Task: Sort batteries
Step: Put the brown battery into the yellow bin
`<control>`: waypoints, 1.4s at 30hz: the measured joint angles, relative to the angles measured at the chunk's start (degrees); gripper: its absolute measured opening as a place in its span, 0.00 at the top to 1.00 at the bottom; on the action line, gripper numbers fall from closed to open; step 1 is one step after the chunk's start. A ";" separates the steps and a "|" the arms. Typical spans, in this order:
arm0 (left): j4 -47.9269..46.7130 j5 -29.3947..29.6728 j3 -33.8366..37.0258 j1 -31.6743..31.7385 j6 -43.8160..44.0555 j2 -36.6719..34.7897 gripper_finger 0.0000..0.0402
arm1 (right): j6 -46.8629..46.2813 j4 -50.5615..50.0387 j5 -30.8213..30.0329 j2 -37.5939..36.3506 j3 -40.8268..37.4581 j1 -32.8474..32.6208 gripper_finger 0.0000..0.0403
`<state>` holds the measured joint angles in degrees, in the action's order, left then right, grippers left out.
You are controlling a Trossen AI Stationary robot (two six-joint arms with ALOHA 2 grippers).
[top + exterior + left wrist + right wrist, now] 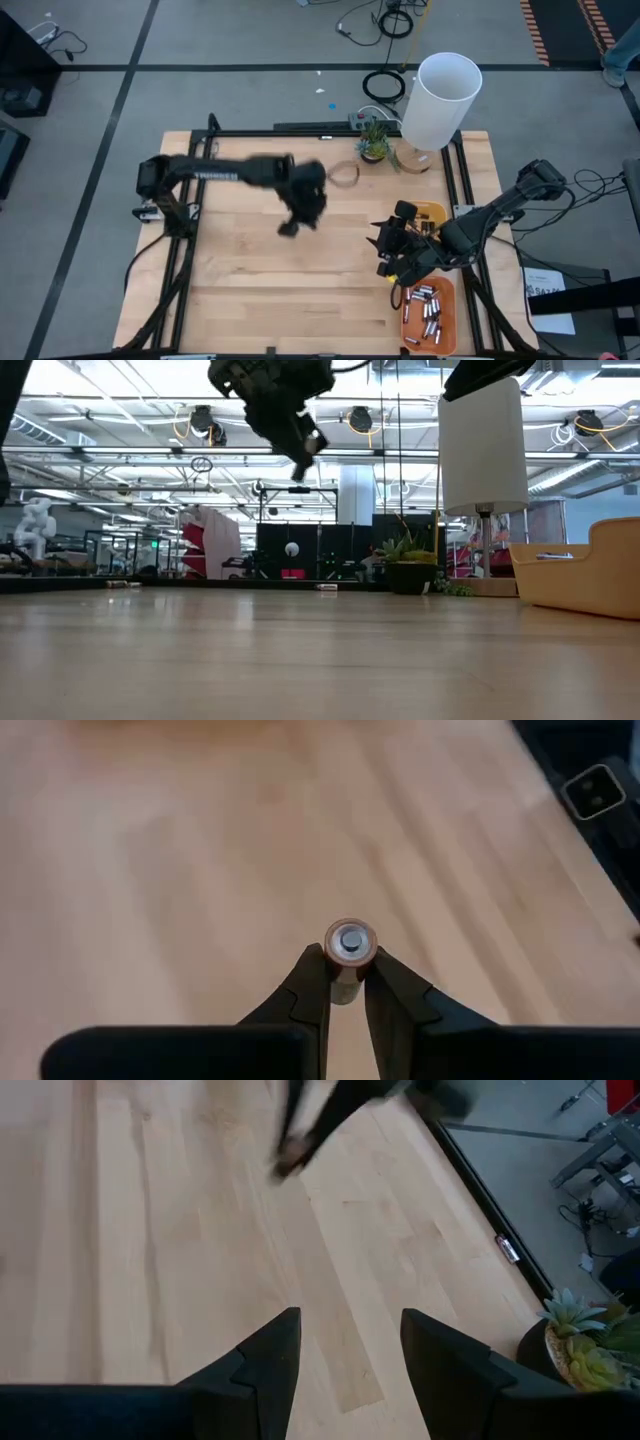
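Above the middle of the pale wooden surface (260,290) my left end effector (345,970) pinches one small copper-topped cylindrical battery (350,945) end-on between its fingertips, lifted clear, probably for carrying to a tray. My right end effector (350,1350) hangs empty, jaws apart, beside the flat orange tray (446,318) holding roughly a dozen loose silvery batteries (425,308). Two trays: that one and one deeper yellow tray (435,212).
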<state>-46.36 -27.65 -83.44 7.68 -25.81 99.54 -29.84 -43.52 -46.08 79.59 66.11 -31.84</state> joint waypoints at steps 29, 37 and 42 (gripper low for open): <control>73.47 17.07 -9.03 -12.51 14.01 33.55 0.88 | -10.54 -2.65 -1.31 -1.12 0.11 -3.13 0.59; 69.24 17.45 -23.43 -8.57 17.27 43.48 0.88 | -11.63 -0.85 -2.87 -2.18 -0.02 -4.29 0.59; 62.74 14.18 -27.76 -8.30 19.09 46.02 0.85 | -11.59 -1.29 -2.89 -2.18 -0.02 -4.27 0.59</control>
<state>16.39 -13.47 -111.20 -0.62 -6.72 145.56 -41.44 -44.82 -48.97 77.41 66.08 -36.11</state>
